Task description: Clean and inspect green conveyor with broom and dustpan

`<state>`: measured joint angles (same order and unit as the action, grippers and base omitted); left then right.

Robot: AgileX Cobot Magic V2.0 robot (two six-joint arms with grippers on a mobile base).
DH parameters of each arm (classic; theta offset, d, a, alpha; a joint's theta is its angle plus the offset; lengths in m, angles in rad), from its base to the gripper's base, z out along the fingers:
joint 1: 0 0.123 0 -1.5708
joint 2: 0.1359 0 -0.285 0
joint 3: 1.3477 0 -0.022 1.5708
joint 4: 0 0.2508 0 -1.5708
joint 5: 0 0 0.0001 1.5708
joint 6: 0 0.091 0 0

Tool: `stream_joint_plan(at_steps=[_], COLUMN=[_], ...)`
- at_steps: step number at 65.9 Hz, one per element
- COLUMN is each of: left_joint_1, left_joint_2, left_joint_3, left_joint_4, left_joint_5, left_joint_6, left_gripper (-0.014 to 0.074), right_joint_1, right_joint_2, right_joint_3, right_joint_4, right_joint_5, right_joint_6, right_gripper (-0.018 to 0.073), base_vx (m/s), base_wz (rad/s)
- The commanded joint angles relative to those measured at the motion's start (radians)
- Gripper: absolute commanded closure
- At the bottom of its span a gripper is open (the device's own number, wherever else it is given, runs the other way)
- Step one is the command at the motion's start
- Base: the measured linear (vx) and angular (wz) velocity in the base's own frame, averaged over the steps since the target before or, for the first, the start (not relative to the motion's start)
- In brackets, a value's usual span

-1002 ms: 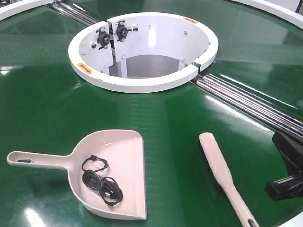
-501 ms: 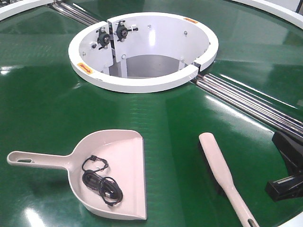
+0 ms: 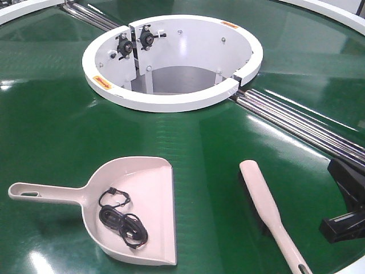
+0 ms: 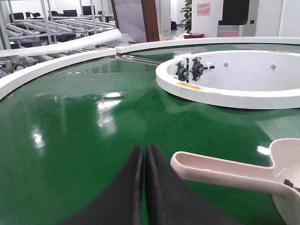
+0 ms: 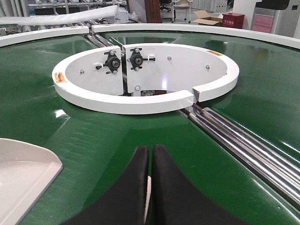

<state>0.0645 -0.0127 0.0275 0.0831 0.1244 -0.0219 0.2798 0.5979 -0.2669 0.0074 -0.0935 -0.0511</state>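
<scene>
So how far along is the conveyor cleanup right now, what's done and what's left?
Done, it seems: a black coiled cable already lies in the dustpan, and the green conveyor shows no other debris. In hand: nothing. The left gripper is shut and empty beside the dustpan handle; the right gripper is shut above the broom, which lies untouched on the belt. Left: likely carrying the dustpan off and checking the belt.

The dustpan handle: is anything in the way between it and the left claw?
Nothing visible. The left gripper is closed, just beside the dustpan handle, with only bare green conveyor between them. The black cable lies inside the scoop, not on the handle.
</scene>
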Motion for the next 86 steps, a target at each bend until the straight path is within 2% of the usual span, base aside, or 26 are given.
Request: stream_joint_plan(at_steps=[1, 77, 86], left_joint_1=[0.004, 0.004, 0.004], left_joint_2=[-0.016, -0.015, -0.015], left_joint_3=[0.025, 0.024, 0.024], left_joint_4=[-0.022, -0.023, -0.023], left_joint_5=[-0.083, -0.073, -0.073], left_joint_6=[-0.013, -0.006, -0.006], left_gripper=[0.062, 0.0619, 0.0619], right_joint_1=[-0.003, -0.004, -0.004], right_joint_2=[0.0, 0.0, -0.013], right_joint_3=[-0.028, -0.028, -0.028], right_joint_4=[-0.007, -0.007, 0.016], right_joint_5=[-0.076, -0.084, -0.085], right_joint_6=[-0.003, -0.001, 0.012], right_gripper=[0.0564, 0.0564, 0.0564], base_vx=[0.0, 0.0, 0.0], base_wz=[0.0, 0.0, 0.0])
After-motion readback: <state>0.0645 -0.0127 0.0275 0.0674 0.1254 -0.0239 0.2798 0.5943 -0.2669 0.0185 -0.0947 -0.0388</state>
